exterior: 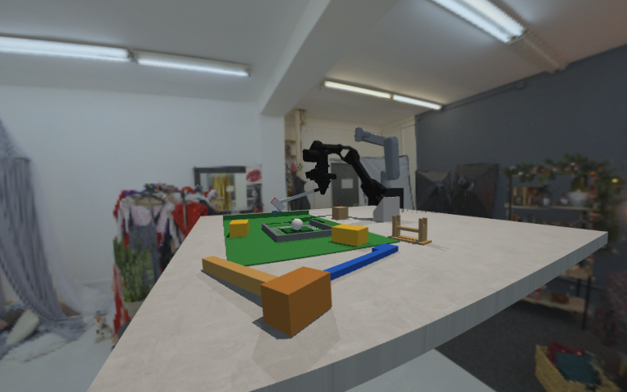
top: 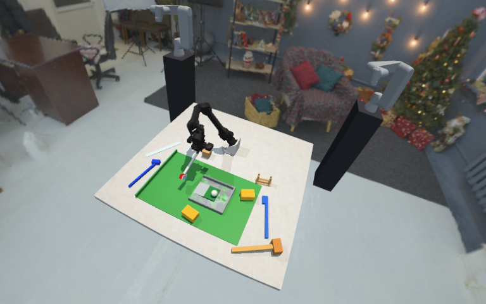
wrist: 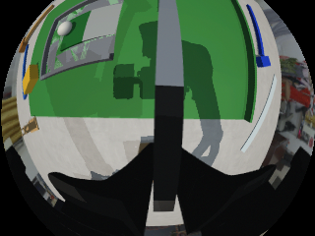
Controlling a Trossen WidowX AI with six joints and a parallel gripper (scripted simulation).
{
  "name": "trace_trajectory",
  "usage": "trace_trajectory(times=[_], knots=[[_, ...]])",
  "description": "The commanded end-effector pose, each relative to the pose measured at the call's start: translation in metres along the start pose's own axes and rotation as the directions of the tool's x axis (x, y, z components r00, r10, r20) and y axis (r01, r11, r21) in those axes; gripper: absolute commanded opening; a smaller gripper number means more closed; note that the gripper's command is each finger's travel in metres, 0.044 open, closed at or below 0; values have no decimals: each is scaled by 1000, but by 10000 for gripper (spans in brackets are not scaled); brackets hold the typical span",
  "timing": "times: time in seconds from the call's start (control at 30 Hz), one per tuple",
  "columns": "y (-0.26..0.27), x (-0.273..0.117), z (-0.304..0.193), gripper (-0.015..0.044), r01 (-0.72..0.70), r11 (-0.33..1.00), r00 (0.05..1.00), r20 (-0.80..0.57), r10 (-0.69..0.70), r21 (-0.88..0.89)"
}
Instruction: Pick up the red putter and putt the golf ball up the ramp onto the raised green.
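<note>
One broad pale desk (top: 286, 168) (exterior: 462, 258) (wrist: 64, 143) spans the middle of the top view, and on it, left of centre, lies the green mat (top: 161, 186) (exterior: 249, 254) (wrist: 221, 74). The black arm (top: 211, 118) (exterior: 356, 162) rises at the upper left of the desk in that view and reaches over the mat's upper edge.

Near the mat's centre sits the grey-walled frame (top: 229, 200) (exterior: 295, 237) (wrist: 79, 66), with the light ramp (top: 201, 189) (wrist: 102, 22) on its left and the dark green square (top: 208, 196) (wrist: 74, 40), which I take for the raised green, beside it. The putter (top: 190, 164) (exterior: 298, 197) (wrist: 169, 54), grey-shafted with red on its head, slants down and left in the top view; the end effector (top: 200, 147) (exterior: 323, 188) (wrist: 161, 147) is clenched on its dark grip, and in the exterior view its head is up off the mat.

Smallest is the golf ball (top: 214, 193) (exterior: 297, 224) (wrist: 64, 28), white, on the dark green square, toward its right side in the top view.

The stroke looks done, and the step in hand is likely the settling. Whether the ball is at rest cannot be told; the next move calls for holding the putter clear, and a ball that rolls on could leave the green.
</note>
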State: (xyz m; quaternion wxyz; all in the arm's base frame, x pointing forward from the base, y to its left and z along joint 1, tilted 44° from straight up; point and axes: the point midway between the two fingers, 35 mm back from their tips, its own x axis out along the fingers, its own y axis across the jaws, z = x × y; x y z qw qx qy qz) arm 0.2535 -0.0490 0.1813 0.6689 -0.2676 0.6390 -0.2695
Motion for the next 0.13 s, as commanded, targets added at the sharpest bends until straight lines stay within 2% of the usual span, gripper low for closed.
trace_trajectory(times=[0.0,0.1], knots=[[0,0,0,0,0,1000,1000,3,0,-3],[0,0,0,0,0,1000,1000,3,0,-3]])
